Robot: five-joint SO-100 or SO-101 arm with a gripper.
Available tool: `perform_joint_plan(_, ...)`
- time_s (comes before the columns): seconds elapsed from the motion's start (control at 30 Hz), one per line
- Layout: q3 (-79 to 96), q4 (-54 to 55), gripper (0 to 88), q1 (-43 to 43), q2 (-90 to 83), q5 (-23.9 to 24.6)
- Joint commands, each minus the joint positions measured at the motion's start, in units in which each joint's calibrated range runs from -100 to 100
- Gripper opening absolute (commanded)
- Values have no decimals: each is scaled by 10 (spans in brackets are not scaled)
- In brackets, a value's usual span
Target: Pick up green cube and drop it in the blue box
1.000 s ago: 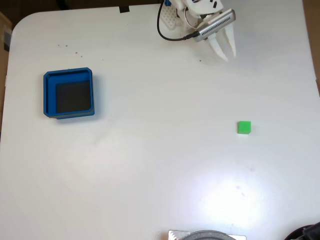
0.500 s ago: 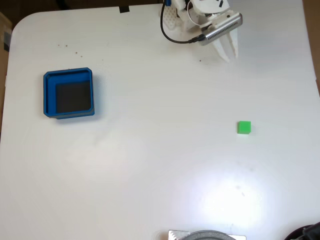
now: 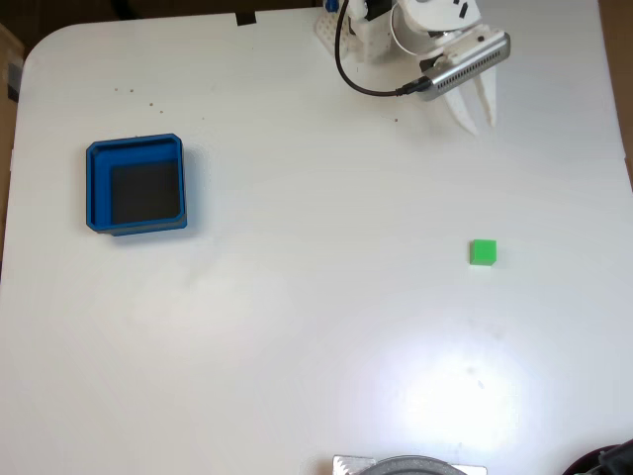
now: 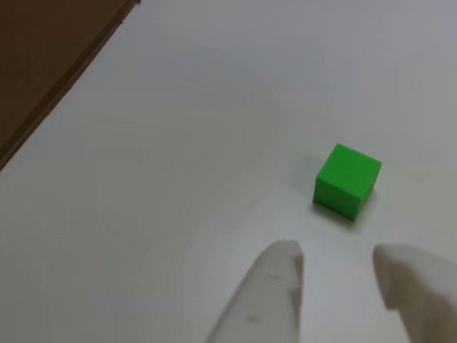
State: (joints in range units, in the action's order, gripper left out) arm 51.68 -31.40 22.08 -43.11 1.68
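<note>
Fixed view first, from its left edge: a strip of brown room shows past the rounded corner of the white table (image 3: 297,327), and a sliver of something boxy there is too cut off to name. The blue box (image 3: 97,188) sits toward the left side of the table, its dark floor bare. A few dark specks dot the surface above it. Along the bottom edge a grey rounded object (image 3: 407,465) is cropped, so I cannot tell what it is, and a black shape in the bottom right corner is equally clipped. A bright glare patch lies on the tabletop just above that grey thing.

Further right, at the top, my arm comes in with a black cable (image 3: 348,74) looping beside it; its base is cut by the frame. My claw (image 3: 479,123) hangs near the top edge, white fingers pointing down the picture and slightly spread, nothing between them. The green cube (image 3: 483,253) rests on the table well below my fingertips and far from the blue box.

In the other view, brown surroundings fill the top left corner beyond the table edge. My two fingers (image 4: 268,296) rise from the bottom, blurred and cropped, a gap between them, and the green cube sits apart ahead of them, a little right of centre.
</note>
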Motion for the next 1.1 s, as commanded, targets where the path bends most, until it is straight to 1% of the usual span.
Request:
perform_joint_plan(0.0,-104,14,35,2,53,2)
perform_joint_plan(0.47,-306,14,35,1,251,4)
perform_joint_plan(0.6,-340,-4,34,1,286,39)
perform_joint_plan(0.8,-384,-70,34,1,315,97)
perform_joint_plan(1.07,-415,-149,34,-1,333,150)
